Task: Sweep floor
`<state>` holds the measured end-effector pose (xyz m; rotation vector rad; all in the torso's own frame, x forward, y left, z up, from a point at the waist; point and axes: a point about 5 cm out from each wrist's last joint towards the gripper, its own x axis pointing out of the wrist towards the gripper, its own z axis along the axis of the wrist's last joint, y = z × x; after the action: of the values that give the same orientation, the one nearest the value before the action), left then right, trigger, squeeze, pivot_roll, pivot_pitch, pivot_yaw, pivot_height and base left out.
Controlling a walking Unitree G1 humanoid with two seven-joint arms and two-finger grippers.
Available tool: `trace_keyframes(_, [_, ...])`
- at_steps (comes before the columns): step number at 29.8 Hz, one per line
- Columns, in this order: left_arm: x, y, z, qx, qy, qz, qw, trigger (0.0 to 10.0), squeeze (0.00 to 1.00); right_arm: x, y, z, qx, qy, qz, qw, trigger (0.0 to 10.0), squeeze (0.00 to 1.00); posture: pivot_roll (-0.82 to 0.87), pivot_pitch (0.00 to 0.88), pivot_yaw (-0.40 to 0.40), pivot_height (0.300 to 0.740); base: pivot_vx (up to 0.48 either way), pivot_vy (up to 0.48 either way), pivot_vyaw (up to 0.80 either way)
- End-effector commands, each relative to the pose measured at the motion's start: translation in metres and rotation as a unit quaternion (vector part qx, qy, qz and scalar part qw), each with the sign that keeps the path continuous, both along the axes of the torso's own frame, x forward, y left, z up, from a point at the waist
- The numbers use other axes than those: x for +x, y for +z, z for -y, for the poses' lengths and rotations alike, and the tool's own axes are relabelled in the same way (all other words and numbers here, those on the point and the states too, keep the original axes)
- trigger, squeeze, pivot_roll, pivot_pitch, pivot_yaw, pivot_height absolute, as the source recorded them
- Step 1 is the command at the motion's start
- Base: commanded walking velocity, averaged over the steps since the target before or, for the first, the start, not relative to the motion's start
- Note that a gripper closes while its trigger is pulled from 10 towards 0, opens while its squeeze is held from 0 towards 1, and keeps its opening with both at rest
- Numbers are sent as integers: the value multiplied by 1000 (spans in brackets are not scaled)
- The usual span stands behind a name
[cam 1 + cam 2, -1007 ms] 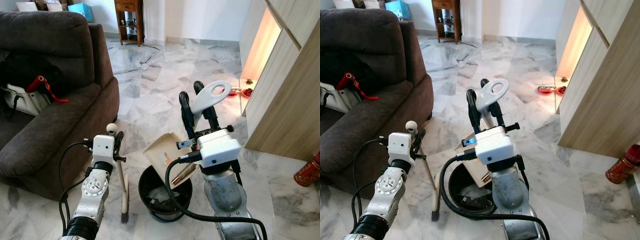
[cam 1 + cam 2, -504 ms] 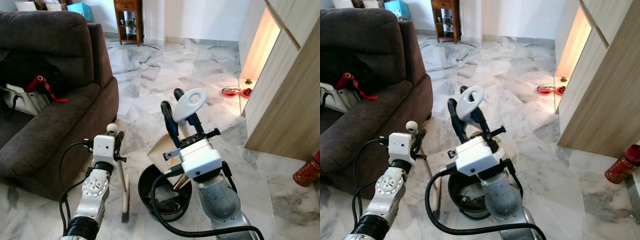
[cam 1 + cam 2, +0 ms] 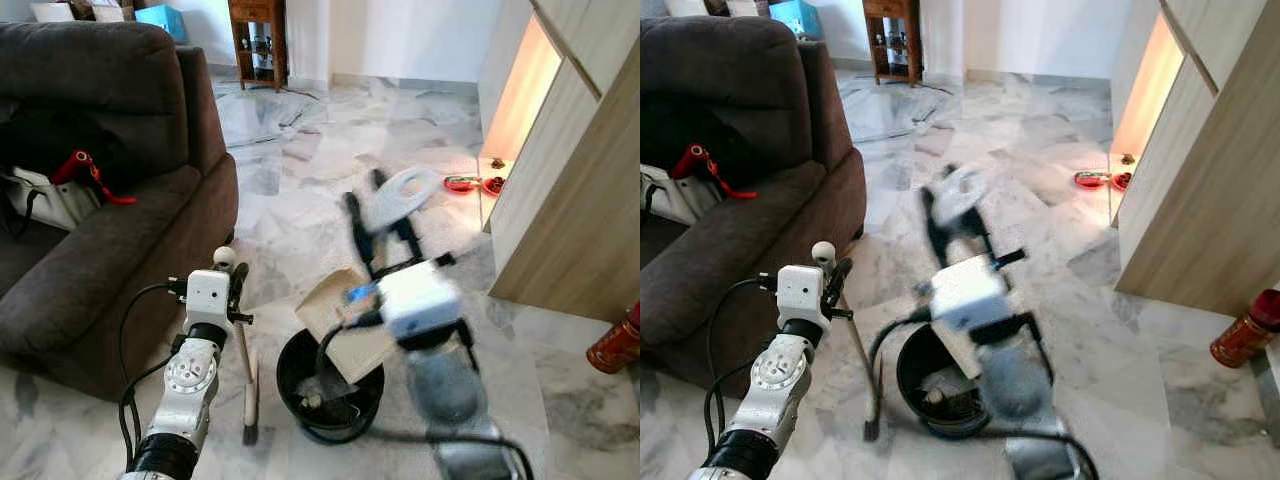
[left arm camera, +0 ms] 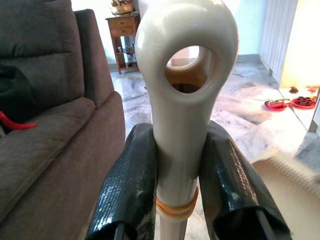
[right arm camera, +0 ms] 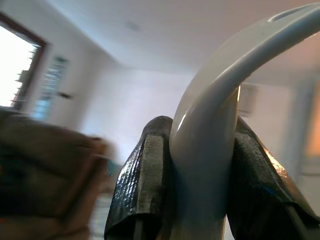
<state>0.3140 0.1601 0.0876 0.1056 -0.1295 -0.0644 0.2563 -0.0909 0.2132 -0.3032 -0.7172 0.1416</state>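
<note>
Currently, as we read it:
step: we judge this is the emptying stage, sweepings going into the bin.
right gripper (image 5: pixel 197 200): clamped on the dustpan handle (image 3: pixel 402 193); both black fingers press the white loop from either side. Arm is motion-blurred in the head views.
dustpan (image 3: pixel 345 325): tilted over the black bin (image 3: pixel 300 395), lip down inside the rim, presumably so debris slides in rather than onto the marble floor (image 3: pixel 300 160).
bin contents: some pale scraps at the bottom; we cannot tell what they are.
left gripper (image 4: pixel 177 185): closed around the cream broom handle (image 4: pixel 185 95), just below its hanging eye.
broom (image 3: pixel 246 370): held near upright, bristles at the floor just beside the bin, between bin and sofa (image 3: pixel 110 220). We think it is parked there to stay clear of the tipping pan.
risk: blur suggests a fast swing; spill over the rim is possible.
</note>
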Motion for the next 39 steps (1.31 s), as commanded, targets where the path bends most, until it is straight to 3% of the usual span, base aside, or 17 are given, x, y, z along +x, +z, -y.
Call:
trace_keyframes(1, [5,13,2,2,-6,33,999,10000,0,5,11,13,4,-27,28,999,10000,0,-31,0,24,740,0,0,0])
trace_keyframes(3, [5,13,2,2,-6,33,999,10000,0,8,13,19,5,-40,31,999,10000,0,-30,0,24,740,0,0,0])
trace_keyframes(32, [5,13,2,2,-6,33,999,10000,0,8,13,19,5,-40,31,999,10000,0,-30,0,24,740,0,0,0])
trace_keyframes(33, [5,14,2,2,-6,33,999,10000,0,12,16,29,5,-61,40,997,10000,0,-30,0,24,740,0,0,0])
trace_keyframes(39, [5,14,2,2,-6,33,999,10000,0,12,16,29,5,-61,40,997,10000,0,-30,0,24,740,0,0,0])
